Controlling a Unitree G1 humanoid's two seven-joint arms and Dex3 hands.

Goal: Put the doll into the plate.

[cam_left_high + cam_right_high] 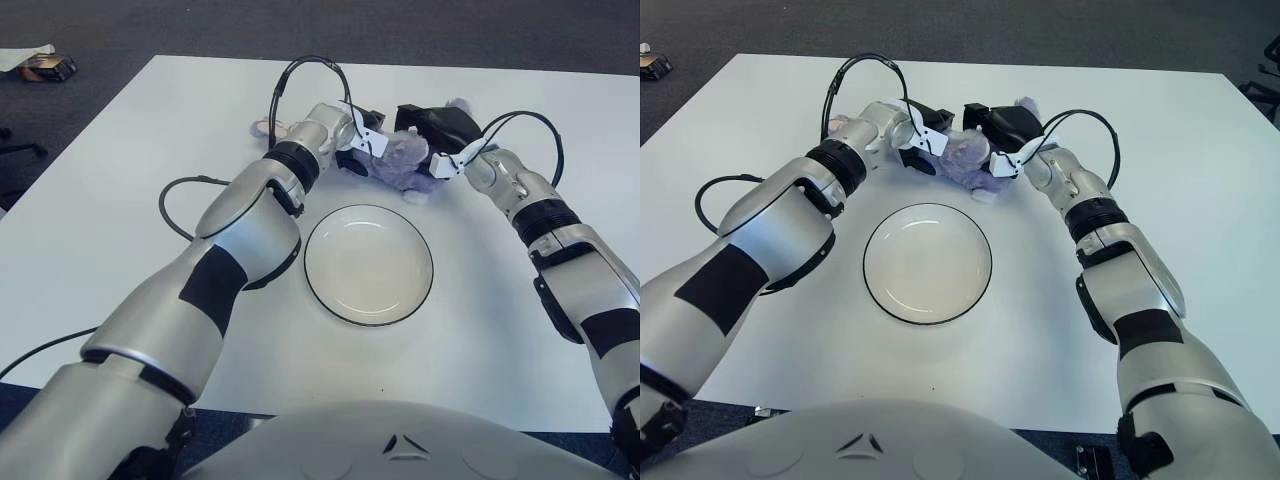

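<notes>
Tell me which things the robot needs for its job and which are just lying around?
Needed:
- purple doll, between both hands at the table's far side
- left hand
- right hand
- plate, nothing in it

Just lying around:
- black cable on the white table
- small object on the floor, far left

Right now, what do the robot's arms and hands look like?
Both arms are shiny silver shells, rounded and chunky, with black patches and black ribbed rings near the wrists. The left hand and right hand are black with small white tags on them. A thin black cable loops up over each wrist, and another black cable trails on the white table beside the left arm.
</notes>
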